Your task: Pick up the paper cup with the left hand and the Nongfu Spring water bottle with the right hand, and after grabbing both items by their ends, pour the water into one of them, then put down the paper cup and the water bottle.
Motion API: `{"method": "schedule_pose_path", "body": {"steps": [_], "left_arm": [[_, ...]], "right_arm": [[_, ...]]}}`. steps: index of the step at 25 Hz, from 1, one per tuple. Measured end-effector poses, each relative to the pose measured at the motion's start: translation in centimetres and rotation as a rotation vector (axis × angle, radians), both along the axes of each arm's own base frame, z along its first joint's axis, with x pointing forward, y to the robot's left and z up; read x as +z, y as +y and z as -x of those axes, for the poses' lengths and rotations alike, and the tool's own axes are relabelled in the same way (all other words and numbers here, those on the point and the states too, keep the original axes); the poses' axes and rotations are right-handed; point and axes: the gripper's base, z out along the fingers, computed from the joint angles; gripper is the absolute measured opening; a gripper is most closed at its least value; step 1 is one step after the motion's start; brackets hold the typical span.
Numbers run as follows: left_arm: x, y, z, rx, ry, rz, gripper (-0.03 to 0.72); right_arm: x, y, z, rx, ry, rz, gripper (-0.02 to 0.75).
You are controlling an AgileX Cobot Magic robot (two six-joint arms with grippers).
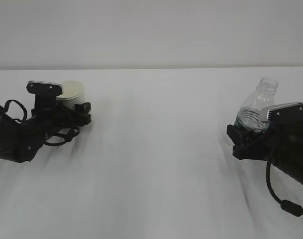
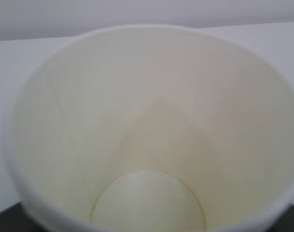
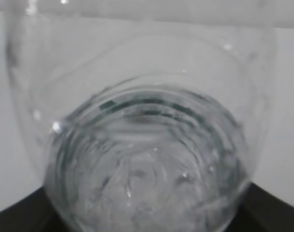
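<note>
The paper cup [image 1: 71, 91] sits at the far left of the white table [image 1: 156, 159]. It stands up straight with its open top showing. Inside it looks pale, dry and empty in the left wrist view [image 2: 147, 145]. The left tool [image 1: 74, 110] is right at the cup, low on its near side. Its two sides reach around the bottom part of the cup. I cannot tell if they press on the cup or if there is a small gap.

The Nongfu Spring water bottle [image 1: 257, 107] is at the far right of the table. It has no cap and it leans a little to the right. The right tool [image 1: 251, 130] is clamped on the lower part of the bottle. In the right wrist view the bottle [image 3: 147, 145] fills the picture, and some clear water [image 3: 147, 198] seems to sit low in it.

The cup and the bottle are well apart, with bare table between them.

I think the task is at its start. The bottle looks grabbed. The cup is nearly grabbed. No water is in the cup yet. Lifting both, bringing them together, pouring, and setting both down are left to do.
</note>
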Motion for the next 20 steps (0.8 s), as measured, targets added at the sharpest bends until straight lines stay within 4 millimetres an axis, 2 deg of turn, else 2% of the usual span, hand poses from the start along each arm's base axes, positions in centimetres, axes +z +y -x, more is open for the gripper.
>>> {"method": "schedule_pose_path", "body": {"steps": [5,15,20], "left_arm": [[0.3,-0.3,0.3,-0.044,-0.011,-0.008,0.505],[1.8,-0.1,3.0,-0.135,-0.021,0.006,0.502],[2.9,-1.0,3.7,-0.241,-0.019,0.038,0.501]], "right_arm": [[0.0,0.0,0.0,0.002,0.000,0.000,0.482],[0.0,0.1,0.0,0.008,0.000,0.001,0.482],[0.1,0.3,0.1,0.044,0.004,0.009,0.482]]}}
